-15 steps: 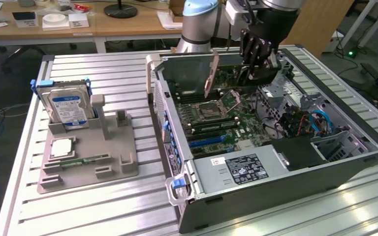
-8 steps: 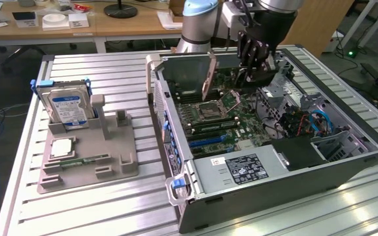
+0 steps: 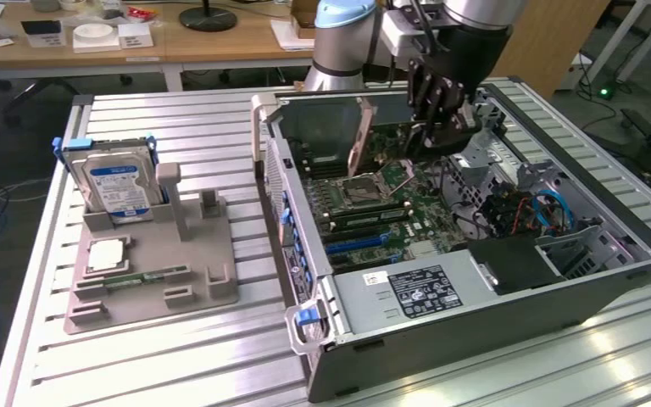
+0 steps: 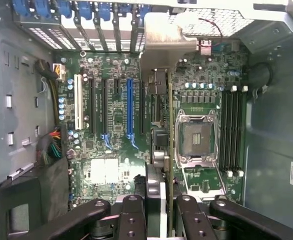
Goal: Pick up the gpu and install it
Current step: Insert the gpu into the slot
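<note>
Item: gpu, a thin flat card held on edge inside the open case. Its silver sheet-metal bracket is at the end toward the exterior view's left, followed by the green circuit board with a black cooler on one face. The far end is pinched between the black fingers of the gripper, which press on both faces. Seen edge-on from the wrist, the card is a narrow green line beside the blocky cooler. It hangs over the motherboard between a long blue slot and the square metal-framed socket. Whether its lower edge touches the motherboard cannot be told. Surroundings, from the exterior view's left: a table of ribbed aluminium slats; a matt grey moulded holder carrying an upright silver drive with a blue-white label, a flat square chip and a narrow green memory stick; then the dark steel case, lying on its side, with perforated walls, a boxy grey power supply and coloured cables. Orientation: the card's long axis is level and crosses the case. The bracket points to the case wall on the exterior view's left, which is lined with blue clips, and the faces stand vertical.
</note>
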Controlling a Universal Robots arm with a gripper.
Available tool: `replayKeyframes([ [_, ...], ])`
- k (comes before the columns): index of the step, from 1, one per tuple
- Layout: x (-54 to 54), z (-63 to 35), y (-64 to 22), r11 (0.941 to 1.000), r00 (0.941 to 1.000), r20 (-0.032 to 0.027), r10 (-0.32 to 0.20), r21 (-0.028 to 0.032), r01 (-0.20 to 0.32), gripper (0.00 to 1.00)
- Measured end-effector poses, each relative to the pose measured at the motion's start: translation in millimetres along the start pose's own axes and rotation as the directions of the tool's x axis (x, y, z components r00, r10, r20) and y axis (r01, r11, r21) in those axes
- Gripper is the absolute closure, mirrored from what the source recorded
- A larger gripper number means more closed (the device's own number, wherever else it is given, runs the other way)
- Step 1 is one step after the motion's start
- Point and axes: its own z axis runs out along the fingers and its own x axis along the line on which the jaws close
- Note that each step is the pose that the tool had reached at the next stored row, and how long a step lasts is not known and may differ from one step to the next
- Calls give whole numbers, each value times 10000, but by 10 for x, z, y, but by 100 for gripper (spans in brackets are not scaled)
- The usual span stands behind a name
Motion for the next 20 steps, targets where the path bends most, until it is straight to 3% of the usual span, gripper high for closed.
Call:
replayKeyframes([
  [4,24,48,11,10000,10000,4,-69,-4,69,72],
  [12,43,141,73,9999,10000,8,-71,79,71,72],
  [20,48,182,77,10000,10000,6,-49,83,49,72],
])
